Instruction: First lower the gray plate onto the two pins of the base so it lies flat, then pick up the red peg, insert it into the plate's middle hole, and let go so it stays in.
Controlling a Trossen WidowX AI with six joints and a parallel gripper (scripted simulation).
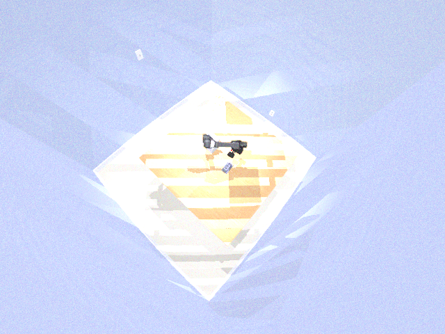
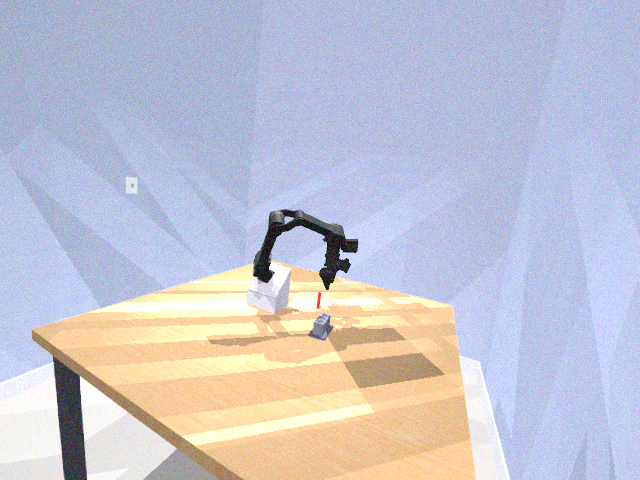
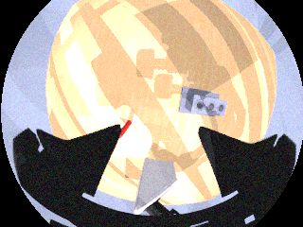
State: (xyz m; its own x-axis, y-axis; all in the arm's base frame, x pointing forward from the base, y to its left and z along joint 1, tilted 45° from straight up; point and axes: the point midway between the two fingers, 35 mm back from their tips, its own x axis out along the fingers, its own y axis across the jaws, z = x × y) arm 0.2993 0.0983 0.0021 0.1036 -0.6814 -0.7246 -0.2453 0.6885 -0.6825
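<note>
Fingers wide apart on the black gripper (image 1: 234, 152) (image 2: 326, 288) (image 3: 160, 128), released, nothing between them! And there's the gray plate (image 1: 227, 166) (image 2: 323, 319) (image 3: 211, 106), right of centre in the wrist view, its row of three holes showing, sitting atop the base (image 1: 224, 171) (image 2: 313, 335) (image 3: 184, 108); whether it lies perfectly flat, I can't tell from here. Now the red peg (image 1: 232, 150) (image 2: 318, 300) (image 3: 125, 129): out of the plate, standing with a slight lean, just below the gripper in the exterior view and a little up from the base. Over the wooden table (image 1: 229, 229) (image 2: 289, 403) (image 3: 114, 71) arches the black arm (image 1: 224, 144) (image 2: 312, 223), elbow high, wrist pointing down. And left of the peg in the exterior view, by the arm's lower end, sits a white block (image 1: 213, 149) (image 2: 268, 294) (image 3: 156, 177) with a sloping top!
</note>
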